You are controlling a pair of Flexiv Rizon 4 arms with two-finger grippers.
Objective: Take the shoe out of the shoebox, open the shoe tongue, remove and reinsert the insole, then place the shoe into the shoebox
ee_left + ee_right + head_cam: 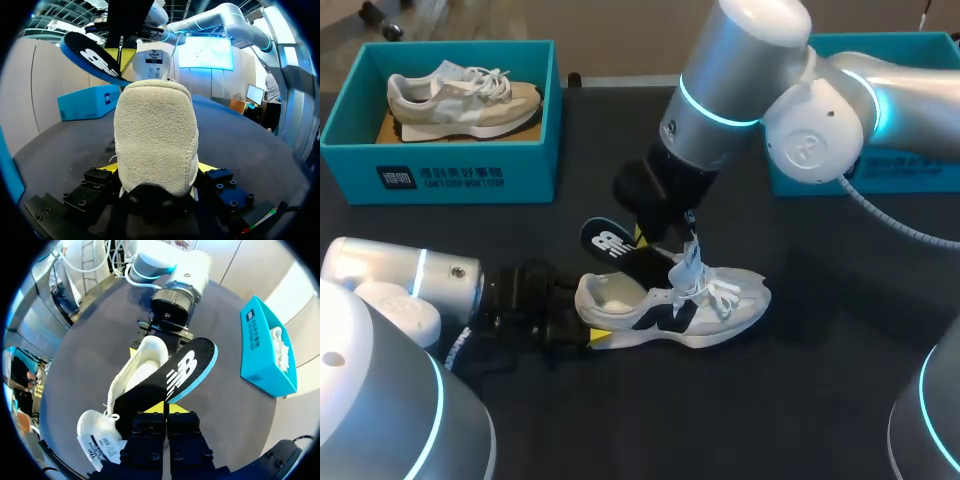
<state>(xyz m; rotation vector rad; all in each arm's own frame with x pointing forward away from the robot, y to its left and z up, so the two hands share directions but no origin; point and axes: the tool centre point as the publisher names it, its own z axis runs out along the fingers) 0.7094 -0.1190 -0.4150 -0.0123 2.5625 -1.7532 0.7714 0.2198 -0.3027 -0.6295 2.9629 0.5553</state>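
Mostly the right arm (740, 90) hides its grip from above. Closer up, the right gripper (166, 414) pinches the black insole (605, 243) above the white shoe (720, 310), whose heel the left gripper (157, 169) clamps. Mid-table they sit, well apart from the shoebox (525, 165), which holds a second shoe (460, 100) at the far-left edge.
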